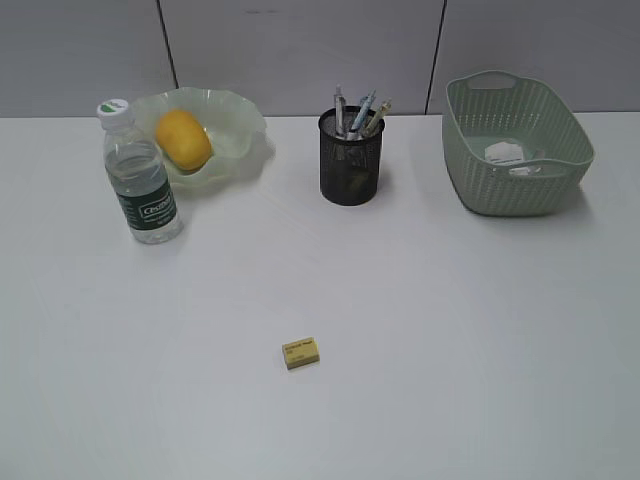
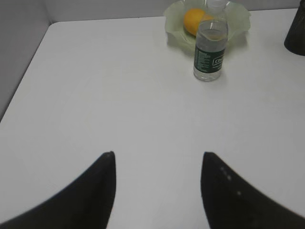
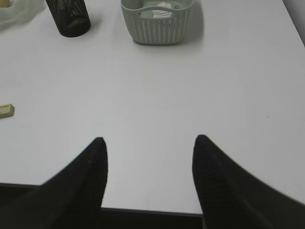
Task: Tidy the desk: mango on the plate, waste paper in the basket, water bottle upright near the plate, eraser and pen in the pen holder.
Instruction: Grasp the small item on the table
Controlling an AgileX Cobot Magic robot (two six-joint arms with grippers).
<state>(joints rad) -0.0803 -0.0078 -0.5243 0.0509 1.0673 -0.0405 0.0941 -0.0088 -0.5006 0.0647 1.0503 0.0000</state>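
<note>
Left gripper (image 2: 157, 155): jaws spread, holding nothing, above bare desk (image 2: 119, 95).
Right gripper (image 3: 148, 139): jaws spread, holding nothing, near the desk's front edge.
Eraser (image 1: 302, 353): flat on the desk, left of the right gripper, well apart.
Bottle (image 1: 140, 175): upright beside the plate (image 1: 235, 125).
Mango (image 1: 183, 139): on the plate.
Pen holder (image 1: 351, 160): pens inside.
Basket (image 1: 515, 145): paper (image 1: 505, 153) inside.

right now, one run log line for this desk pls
mango on plate | bottle upright | paper in basket | eraser loose on desk

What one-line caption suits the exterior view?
Desk nearly tidy: mango on plate, bottle upright, eraser still loose.
</note>
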